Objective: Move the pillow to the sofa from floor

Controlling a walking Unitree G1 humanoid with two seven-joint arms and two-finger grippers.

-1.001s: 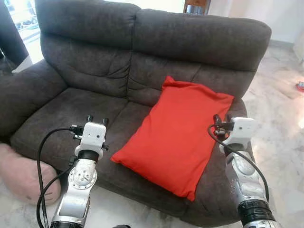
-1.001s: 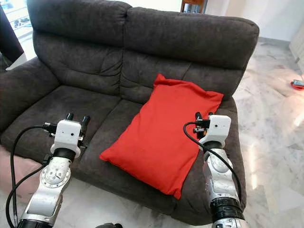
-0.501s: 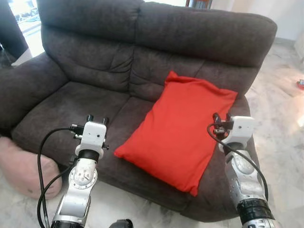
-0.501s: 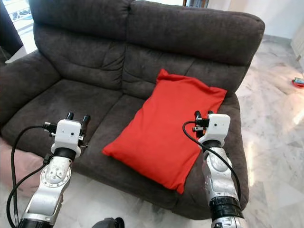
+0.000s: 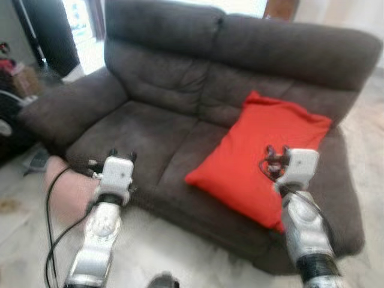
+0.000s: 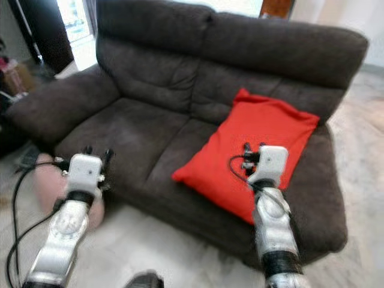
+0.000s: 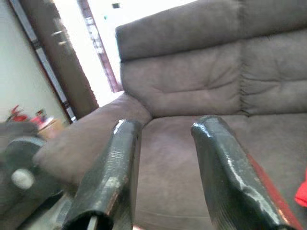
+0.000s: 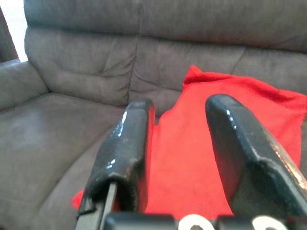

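Judging from how things lie, the red pillow (image 5: 264, 159) is already up on the dark grey sofa (image 5: 180, 78): it leans over the right-hand seat cushion, its upper edge against the backrest and its lower corner reaching toward the seat's front edge. A second, pale pink pillow (image 5: 69, 192) lies on the marble floor (image 5: 180, 264), pressed against the sofa's front near its left corner, below the left armrest. If that pink one is the step in hand, the sensible way is to square up to it, bend low, and bring both grippers around its sides so the soft bulk is pinched evenly; a one-sided pinch would probably let it sag and slip. The bare left seat cushion offers a roomy landing spot, set well back from the front edge so the pillow cannot roll off. The head views are blurred, so finer detail of the pink pillow cannot be made out.

Both arms are raised in front of the sofa. The left gripper (image 7: 163, 177) has its two black fingers parted with a plain gap between them, holding nothing and touching nothing, aimed at the left armrest and seat. The right gripper (image 8: 184, 158) is likewise spread and empty, pointing at the red pillow without contact.
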